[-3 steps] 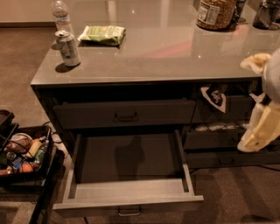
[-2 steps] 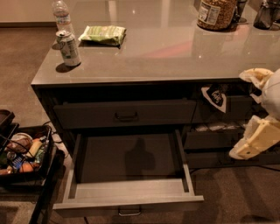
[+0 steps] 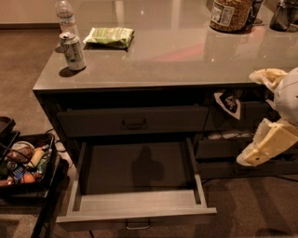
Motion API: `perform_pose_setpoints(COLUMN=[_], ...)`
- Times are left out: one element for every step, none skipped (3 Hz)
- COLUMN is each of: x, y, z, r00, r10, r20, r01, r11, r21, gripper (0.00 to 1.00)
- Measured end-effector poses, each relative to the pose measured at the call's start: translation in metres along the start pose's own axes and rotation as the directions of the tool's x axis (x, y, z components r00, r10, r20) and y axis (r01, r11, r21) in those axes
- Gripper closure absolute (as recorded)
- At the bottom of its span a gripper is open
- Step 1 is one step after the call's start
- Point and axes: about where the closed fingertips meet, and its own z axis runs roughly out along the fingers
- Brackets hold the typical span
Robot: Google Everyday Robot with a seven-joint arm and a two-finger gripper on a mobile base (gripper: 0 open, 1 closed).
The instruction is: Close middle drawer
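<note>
The middle drawer (image 3: 135, 204) is pulled far out from the dark-grey cabinet. Its plain grey interior is bare, and its small handle (image 3: 138, 225) shows at the bottom edge of the view. The drawer above it (image 3: 132, 121) is shut. My gripper (image 3: 260, 111) hangs at the right edge, in front of the cabinet's right-hand section and well to the right of the open drawer. It touches nothing. Its cream fingers (image 3: 263, 144) are spread apart and it is empty.
On the grey countertop (image 3: 186, 60) stand a soda can (image 3: 73, 50), a water bottle (image 3: 66, 14), a green snack bag (image 3: 109, 37) and a jar (image 3: 228, 14). A black cart with assorted items (image 3: 23, 162) stands at the left. Right-hand drawers (image 3: 223, 148) sit partly open.
My gripper has shifted a little left and down, and it has turned slightly. The middle drawer has not moved.
</note>
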Motion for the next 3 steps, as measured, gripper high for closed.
perform_pose_setpoints(x=[0.011, 0.048, 0.05], y=[0.013, 0.057, 0.063], z=[0.021, 0.058, 0.059], r00=[0.999, 0.995, 0.989], r10=[-0.048, -0.042, -0.101], r20=[0.018, 0.089, 0.107], r01=[0.049, 0.051, 0.112], r11=[0.9983, 0.9929, 0.9879], r21=[-0.032, -0.107, -0.107], gripper=[0.0, 0.0, 0.0])
